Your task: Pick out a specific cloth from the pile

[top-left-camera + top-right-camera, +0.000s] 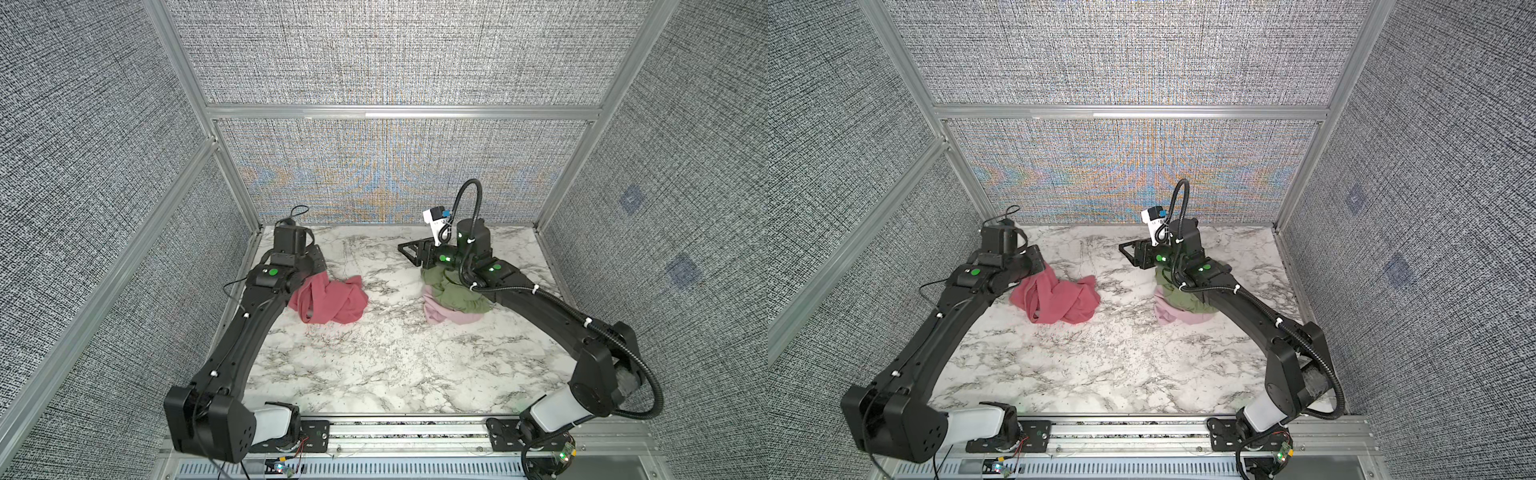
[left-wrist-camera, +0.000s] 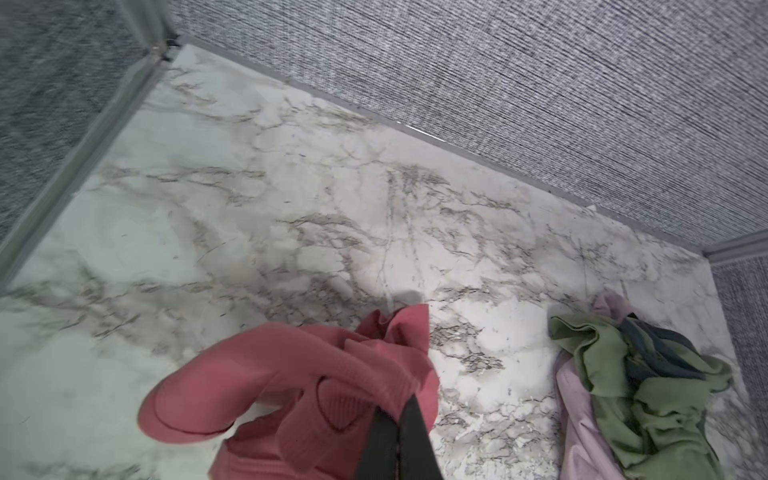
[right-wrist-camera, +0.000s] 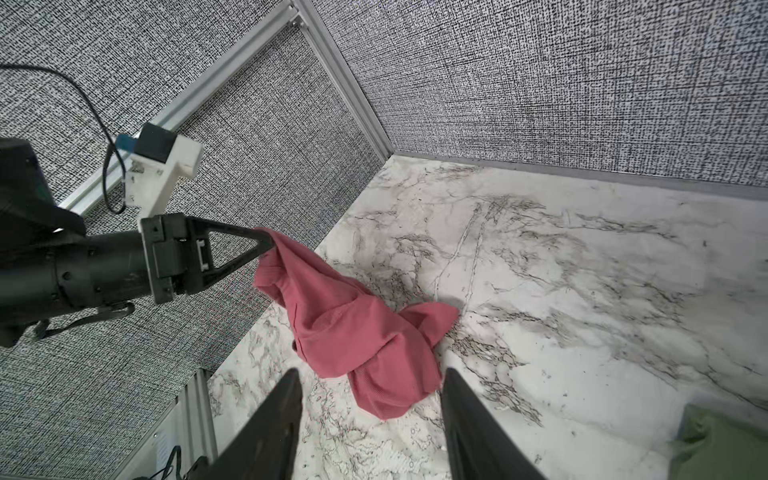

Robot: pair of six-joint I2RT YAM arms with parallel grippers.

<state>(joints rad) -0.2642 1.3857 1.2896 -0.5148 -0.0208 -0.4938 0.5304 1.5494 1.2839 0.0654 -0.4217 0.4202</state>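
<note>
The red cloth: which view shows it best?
Right wrist view: the whole cloth shows, a corner pinched by the left gripper. In both top views the arm hides part; the left wrist view crops it.

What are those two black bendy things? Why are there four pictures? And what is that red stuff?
Those are two robot arms, the left arm and the right arm, fixed at the near edge of a marble-patterned table. Each ends in a pincer, like two fingers that pinch.

Two pictures come from two cameras looking down from above, so they look almost the same. The other two come from small cameras on the arms' wrists, looking along the pincers.

On the table lie a red cloth and, apart from it, a little pile of green, pale pink and dark grey-blue cloths.

The left pincer is shut on one edge of the red cloth and holds that bit up, while the rest lies on the table. The right pincer is open and holds nothing. It hangs to the left of the pile.
</note>
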